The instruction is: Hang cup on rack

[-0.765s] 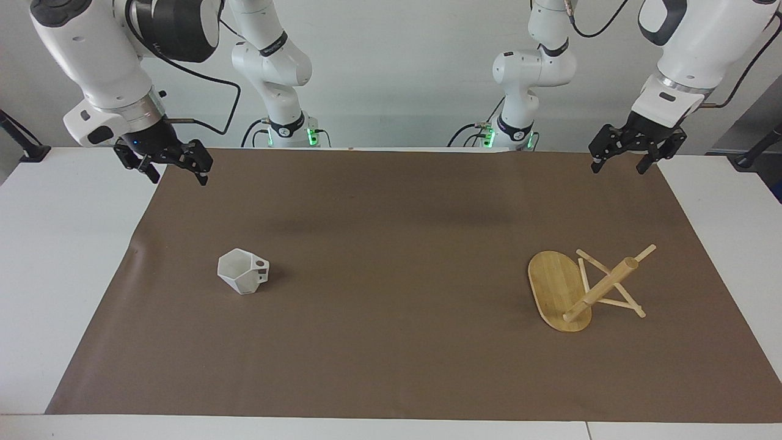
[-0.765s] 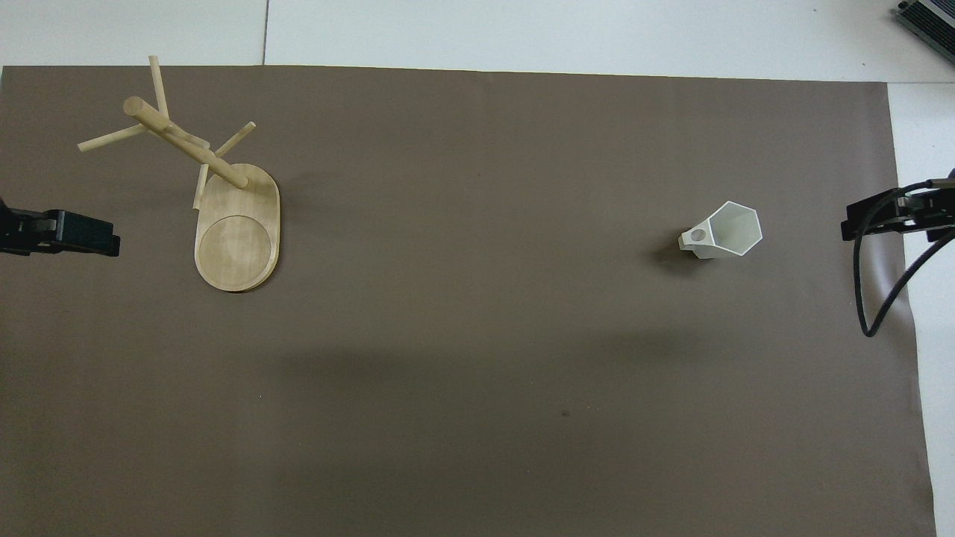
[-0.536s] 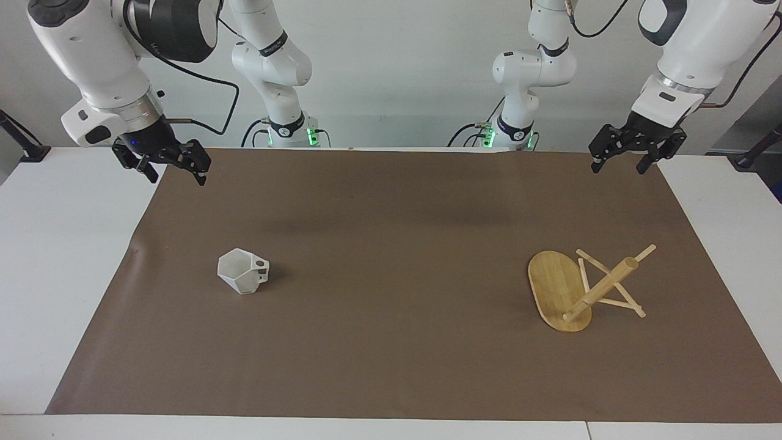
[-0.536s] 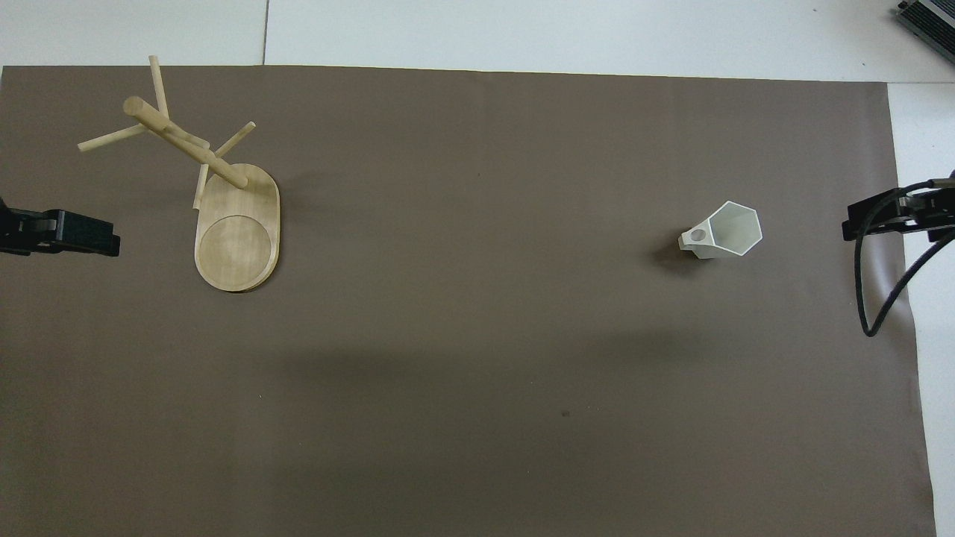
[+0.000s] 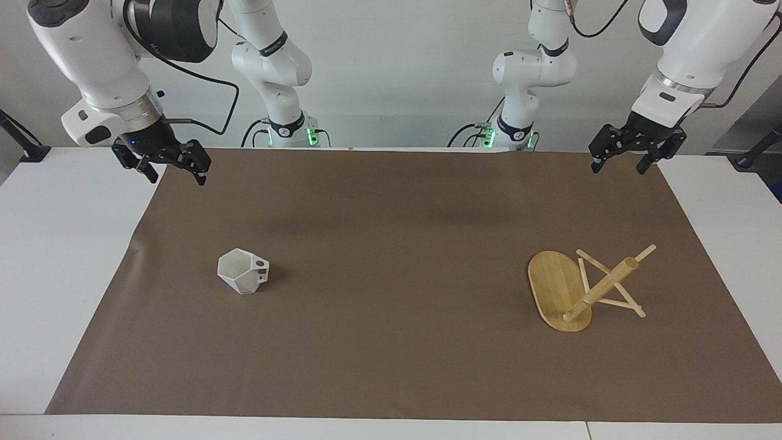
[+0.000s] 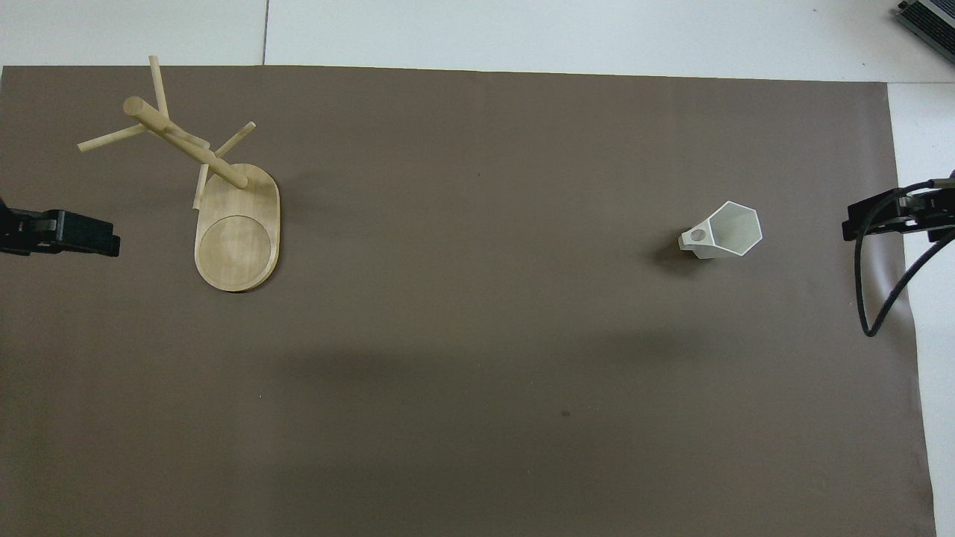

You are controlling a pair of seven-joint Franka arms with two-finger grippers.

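Observation:
The white faceted cup point(image 5: 243, 272) stands upright on the brown mat toward the right arm's end, its pierced handle pointing at the table's middle; it also shows in the overhead view point(image 6: 727, 232). The bamboo rack point(image 5: 560, 287) sits toward the left arm's end, its oval base on the mat and its post point(image 5: 602, 288) with thin pegs slanting outward; it also shows in the overhead view point(image 6: 237, 231). My right gripper point(image 5: 176, 174) hangs open and empty over the mat's side edge at the right arm's end. My left gripper point(image 5: 617, 167) hangs open and empty over the opposite side edge.
The brown mat point(image 5: 391, 244) covers most of the white table point(image 5: 55, 244). A black cable point(image 6: 880, 291) loops down from the right arm over the mat's edge. Only the grippers' black tips show at the overhead view's side edges.
The right gripper has not moved. The left arm, cup and rack have not moved.

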